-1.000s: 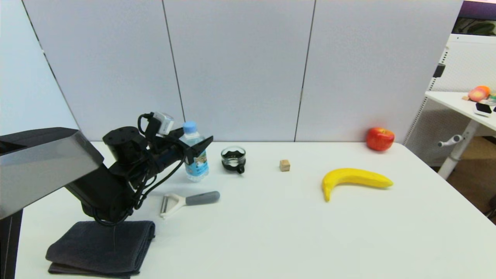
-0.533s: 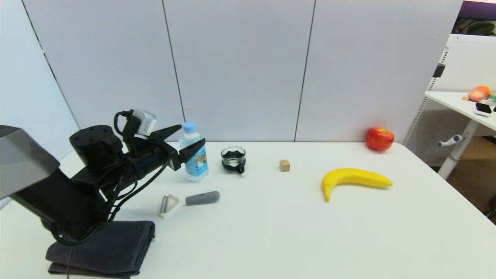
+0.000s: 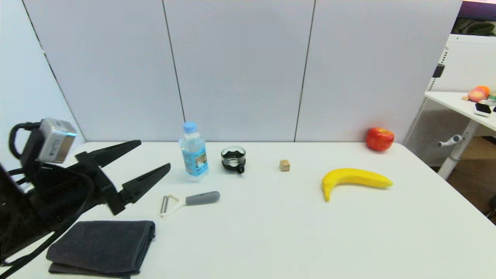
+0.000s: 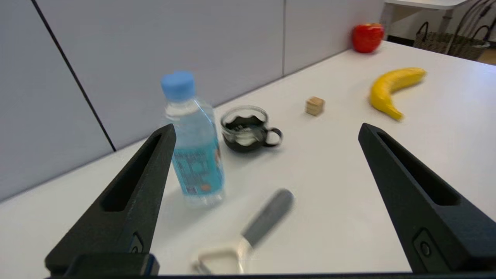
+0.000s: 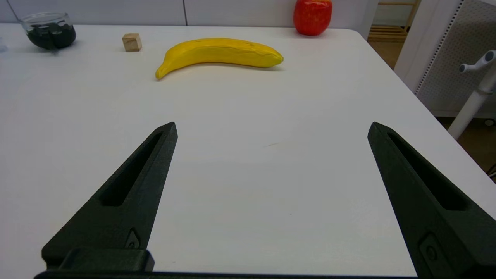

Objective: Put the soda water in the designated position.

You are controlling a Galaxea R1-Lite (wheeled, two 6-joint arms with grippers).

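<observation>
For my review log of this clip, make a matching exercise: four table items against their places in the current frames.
Things:
1. soda water
2. peeler
3. apple
4. towel

Places:
A. far right corner of the table
B. near left corner of the table
C. upright beside the glass cup
D. lying flat, nearer the robot than the bottle

Pairs: 1-C, 2-D, 3-A, 4-B

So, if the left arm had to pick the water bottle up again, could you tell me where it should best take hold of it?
I would grip the bottle around its labelled middle, the straight-walled part, coming in level from the robot's left, where the open left end effector is. The bottle stands upright, and the glass cup sits close on its other side, so that left side looks the freest.
</observation>
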